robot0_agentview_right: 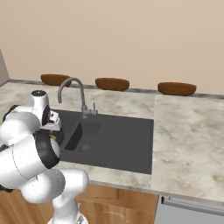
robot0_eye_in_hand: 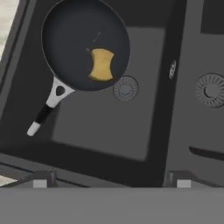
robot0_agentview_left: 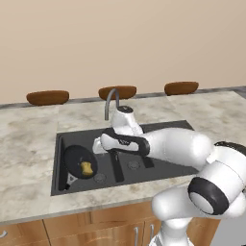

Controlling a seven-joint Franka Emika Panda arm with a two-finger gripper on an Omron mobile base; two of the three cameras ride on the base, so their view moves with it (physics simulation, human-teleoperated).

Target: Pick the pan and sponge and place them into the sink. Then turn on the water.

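Facing you, marble counter [robot0_agentview_left: 29, 144] under a beige wall frames the sink [robot0_agentview_left: 158, 168]; pan [robot0_eye_in_hand: 74, 35] with sponge [robot0_eye_in_hand: 101, 64] fills its left basin, gripper [robot0_eye_in_hand: 111, 183] spread apart above.

The sponge [robot0_eye_in_hand: 101, 64] lies in the pan [robot0_eye_in_hand: 70, 39], inside the sink [robot0_eye_in_hand: 105, 135]

A marbled beige desk [robot0_agentview_left: 29, 144] spans mid-frame; a dark sink [robot0_agentview_left: 163, 129] is set centrally, and three brown oval stools [robot0_agentview_left: 47, 97] are lined behind its back edge.
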